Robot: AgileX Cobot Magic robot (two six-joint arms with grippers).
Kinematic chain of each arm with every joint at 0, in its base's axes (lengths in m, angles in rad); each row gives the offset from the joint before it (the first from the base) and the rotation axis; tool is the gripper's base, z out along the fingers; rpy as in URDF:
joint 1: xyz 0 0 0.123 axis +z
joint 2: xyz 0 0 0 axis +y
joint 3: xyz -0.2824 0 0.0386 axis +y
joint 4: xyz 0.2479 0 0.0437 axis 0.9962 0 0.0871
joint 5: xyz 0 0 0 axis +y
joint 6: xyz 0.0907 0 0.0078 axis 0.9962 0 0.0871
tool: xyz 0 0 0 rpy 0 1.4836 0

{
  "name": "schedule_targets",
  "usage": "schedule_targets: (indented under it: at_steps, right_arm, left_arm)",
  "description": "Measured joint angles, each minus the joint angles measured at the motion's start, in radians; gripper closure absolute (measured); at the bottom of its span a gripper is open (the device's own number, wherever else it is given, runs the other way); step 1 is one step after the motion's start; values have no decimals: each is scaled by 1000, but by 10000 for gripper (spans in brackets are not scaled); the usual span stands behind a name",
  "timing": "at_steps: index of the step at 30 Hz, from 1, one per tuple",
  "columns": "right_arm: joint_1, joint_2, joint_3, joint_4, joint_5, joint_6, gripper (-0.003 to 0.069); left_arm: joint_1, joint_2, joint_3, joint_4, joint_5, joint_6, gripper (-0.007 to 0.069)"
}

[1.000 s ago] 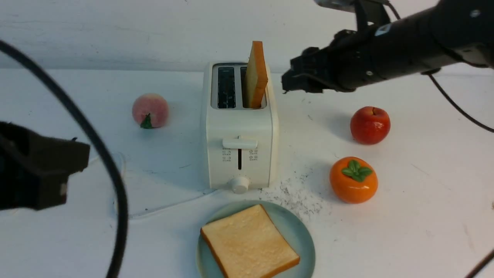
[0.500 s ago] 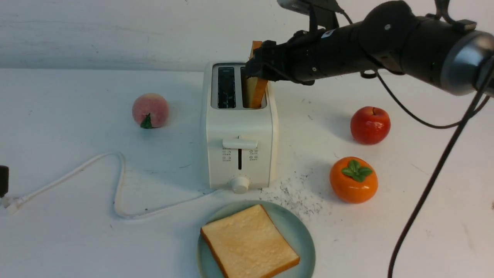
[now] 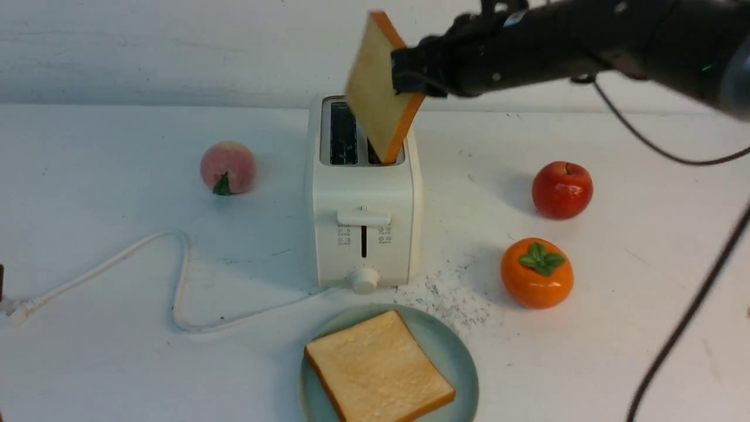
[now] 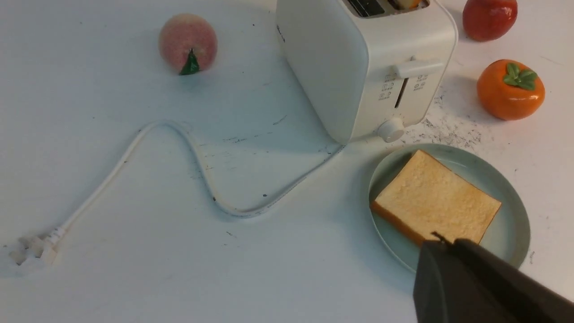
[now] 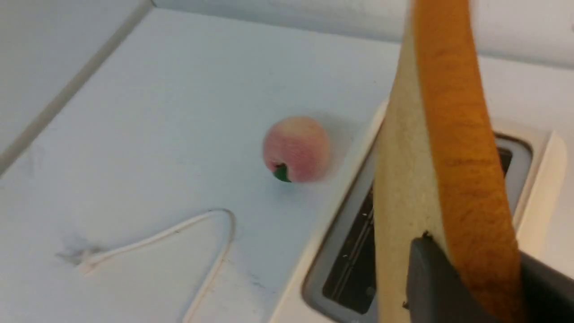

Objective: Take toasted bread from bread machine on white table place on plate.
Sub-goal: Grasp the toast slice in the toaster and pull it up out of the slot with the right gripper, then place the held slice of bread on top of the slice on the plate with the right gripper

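The right gripper [image 3: 410, 70] is closed on one toasted slice [image 3: 381, 94] by its crust edge, holding it tilted over the toaster [image 3: 366, 228], the slots below the hand. The other toasted slice [image 3: 378, 366] lies flat on the pale blue-green plate [image 3: 463, 357], nearer the robot than the hand, in front of the toaster. The white table [image 3: 246, 363] spreads beneath, scuffed, with dark specks beside the plate; a pale wall [image 3: 176, 53] stands behind the hand. Lower down and to the right of the hand sit a red apple [image 3: 562, 190] and an orange persimmon [image 3: 537, 273]; to its left, a peach [image 3: 228, 168] and the white power cord [image 3: 184, 281]. The left gripper [image 4: 441, 242] is shut, holding nothing.
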Motion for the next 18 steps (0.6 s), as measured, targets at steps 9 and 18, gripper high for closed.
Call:
schedule_targets:
  at_steps: [9,18]
  right_arm:
    - [-89,-289,-8,-32,511,-101,543]
    - [-86,-279,253,160,671,-333,543]
  left_arm:
    - [0,0,0,22,-3,0,638]
    - [0,0,0,23,-46,0,638]
